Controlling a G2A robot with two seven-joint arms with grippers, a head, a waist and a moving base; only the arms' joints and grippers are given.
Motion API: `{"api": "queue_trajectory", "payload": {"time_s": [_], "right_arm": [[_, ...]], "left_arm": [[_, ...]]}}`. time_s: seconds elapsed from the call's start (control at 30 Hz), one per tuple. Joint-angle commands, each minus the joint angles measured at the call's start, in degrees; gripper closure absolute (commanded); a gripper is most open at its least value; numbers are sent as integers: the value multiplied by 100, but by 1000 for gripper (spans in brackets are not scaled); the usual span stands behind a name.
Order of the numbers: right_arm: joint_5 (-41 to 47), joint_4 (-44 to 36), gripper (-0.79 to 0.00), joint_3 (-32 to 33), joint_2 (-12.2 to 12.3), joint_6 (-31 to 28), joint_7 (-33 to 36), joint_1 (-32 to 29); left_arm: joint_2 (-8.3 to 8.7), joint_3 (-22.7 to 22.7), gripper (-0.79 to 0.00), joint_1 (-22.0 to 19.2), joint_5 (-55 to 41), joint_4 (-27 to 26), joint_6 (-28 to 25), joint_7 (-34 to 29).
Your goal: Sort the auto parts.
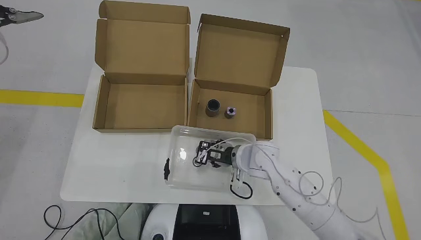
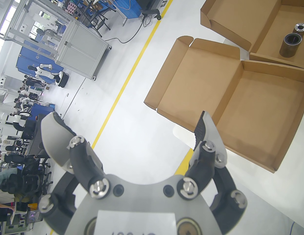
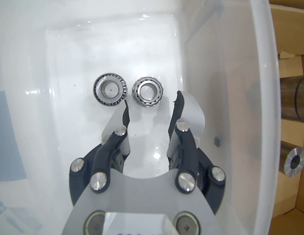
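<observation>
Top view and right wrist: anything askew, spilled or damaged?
Nothing stands out. A bearing and a second bearing lie flat side by side in the plastic bin. The dark sleeve and small sleeve stand upright in a cardboard box. No spill or damage visible.

The white, jointed right arm (image 1: 289, 181) is stretched from the robot's near right side in toward the middle, with a thin cable looping along the forearm. Its wrist is turned so that the right gripper (image 3: 152, 99) points low toward the robot's left. The gripper's two dark-padded fingers (image 3: 126, 116) stand a moderate gap apart with nothing clasped between them. The left gripper (image 2: 129, 114) hangs in the air, spread wide and holding nothing.
</observation>
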Motion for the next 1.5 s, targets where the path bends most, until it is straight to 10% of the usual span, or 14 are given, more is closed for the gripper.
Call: {"api": "queue_trajectory", "payload": {"time_s": [0.0,1.47], "right_arm": [[-20,40,-323,-16,-11,15,-10,27],[165,1019,-336,-521,-404,-189,-462,742]], "left_arm": [[0,0,-785,0,0,0,0,0],[0,0,-785,0,0,0,0,0]]}}
